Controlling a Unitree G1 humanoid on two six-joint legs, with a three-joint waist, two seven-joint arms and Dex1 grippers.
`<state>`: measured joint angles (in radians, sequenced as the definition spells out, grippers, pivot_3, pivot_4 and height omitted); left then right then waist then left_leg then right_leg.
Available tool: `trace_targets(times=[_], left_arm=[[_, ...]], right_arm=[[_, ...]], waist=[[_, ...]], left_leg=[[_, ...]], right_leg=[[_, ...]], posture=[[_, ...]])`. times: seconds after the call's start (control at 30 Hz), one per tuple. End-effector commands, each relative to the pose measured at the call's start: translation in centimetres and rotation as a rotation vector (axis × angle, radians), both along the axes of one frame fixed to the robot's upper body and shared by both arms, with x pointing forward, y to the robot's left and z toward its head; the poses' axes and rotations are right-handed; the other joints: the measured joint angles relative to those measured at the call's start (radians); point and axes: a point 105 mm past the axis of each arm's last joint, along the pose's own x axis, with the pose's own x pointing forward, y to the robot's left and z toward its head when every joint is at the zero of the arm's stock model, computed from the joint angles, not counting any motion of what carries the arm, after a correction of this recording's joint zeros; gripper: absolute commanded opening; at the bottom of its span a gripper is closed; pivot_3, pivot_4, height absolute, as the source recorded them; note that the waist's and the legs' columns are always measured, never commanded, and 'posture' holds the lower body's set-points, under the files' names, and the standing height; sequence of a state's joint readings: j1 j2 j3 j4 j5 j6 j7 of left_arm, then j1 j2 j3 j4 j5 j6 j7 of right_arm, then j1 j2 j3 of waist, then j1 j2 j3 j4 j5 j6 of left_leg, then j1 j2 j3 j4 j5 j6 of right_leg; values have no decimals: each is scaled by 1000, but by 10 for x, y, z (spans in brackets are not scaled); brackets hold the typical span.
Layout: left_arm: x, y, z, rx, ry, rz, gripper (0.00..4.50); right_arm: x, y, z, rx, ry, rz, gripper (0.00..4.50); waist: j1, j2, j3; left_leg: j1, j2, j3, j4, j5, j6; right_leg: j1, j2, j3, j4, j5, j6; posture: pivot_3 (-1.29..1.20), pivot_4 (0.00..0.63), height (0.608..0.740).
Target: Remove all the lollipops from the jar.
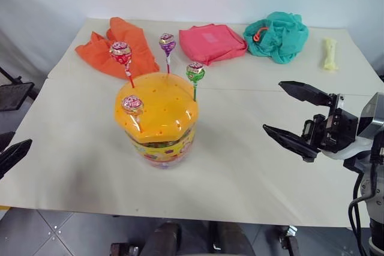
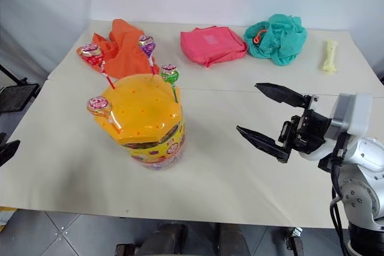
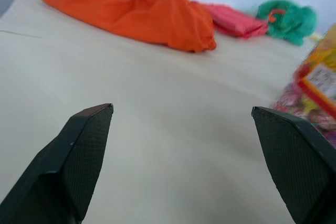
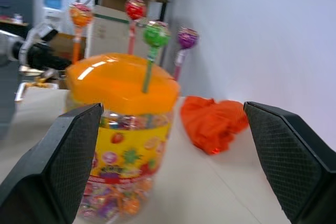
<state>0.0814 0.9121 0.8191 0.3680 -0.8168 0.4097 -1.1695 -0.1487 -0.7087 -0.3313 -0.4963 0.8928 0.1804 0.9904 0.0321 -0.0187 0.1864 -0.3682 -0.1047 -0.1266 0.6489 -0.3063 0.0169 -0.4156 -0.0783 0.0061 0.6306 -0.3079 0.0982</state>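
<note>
Nearest the viewer, the right gripper [image 1: 293,118] hangs above the table [image 1: 240,172] to the right of the jar, its two black, cross-hatched fingers spread wide and empty, aimed at the jar, apparently readied for a first pick. At the table's left edge the left gripper [image 3: 184,129] is likewise wide open and empty.

Centre: the jar [image 1: 157,121], a squat clear plastic tub with a printed label, stands upright on the table. Its domed orange-yellow lid is dotted with small holes, which hold four lollipops upright by their thin sticks: orange-red [image 1: 132,105] in front, red [image 1: 120,52], purple [image 1: 167,42] and green [image 1: 195,72] behind. None is yet removed.

Far side: soft crumpled cloths, orange [image 1: 117,46], pink [image 1: 212,42] and teal [image 1: 276,35], and a pale yellow object [image 1: 329,53].
</note>
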Motion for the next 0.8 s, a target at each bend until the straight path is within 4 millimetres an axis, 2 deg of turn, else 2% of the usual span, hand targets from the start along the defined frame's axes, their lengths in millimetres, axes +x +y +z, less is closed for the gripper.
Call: trace_targets(times=[0.03,0.13,0.3,0.43,0.53,0.63,0.8], left_arm=[[19,-50,30,57,-130,-225,4482],[32,-96,59,95,-248,-388,4482],[39,-145,99,120,-348,-611,4482],[43,-167,111,128,-355,-737,4482],[42,-184,119,131,-357,-847,4482],[41,-189,122,132,-352,-893,3939],[47,-188,130,90,-379,-887,2345]], right_arm=[[-18,5,15,-40,-84,46,4500],[-19,3,21,-30,-101,39,4500],[-25,6,33,-13,-118,83,4500],[-28,10,40,5,-109,107,4500],[-28,7,37,-5,-83,100,4500],[-29,6,34,-14,-72,88,4500],[-29,5,30,-7,-75,48,4500]], waist=[[3,0,0],[6,-1,-1],[-20,0,0],[-30,0,0],[-30,0,0],[-28,0,0],[-28,0,0]], left_leg=[[0,0,0,0,0,0],[0,0,-1,1,0,0],[1,0,2,0,-1,0],[0,1,2,0,-1,0],[0,1,2,1,0,0],[-1,1,2,2,0,0],[0,1,2,2,0,0]], right_leg=[[1,0,0,-1,1,0],[2,0,0,-2,2,1],[0,1,1,-2,2,2],[-1,2,1,-2,2,1],[-1,2,1,-2,2,1],[-1,2,1,-2,2,1],[-1,2,1,-1,2,2]], posture=[[0,150,740],[0,150,740],[0,150,740],[0,150,740],[0,150,740],[0,150,740],[0,150,740]])
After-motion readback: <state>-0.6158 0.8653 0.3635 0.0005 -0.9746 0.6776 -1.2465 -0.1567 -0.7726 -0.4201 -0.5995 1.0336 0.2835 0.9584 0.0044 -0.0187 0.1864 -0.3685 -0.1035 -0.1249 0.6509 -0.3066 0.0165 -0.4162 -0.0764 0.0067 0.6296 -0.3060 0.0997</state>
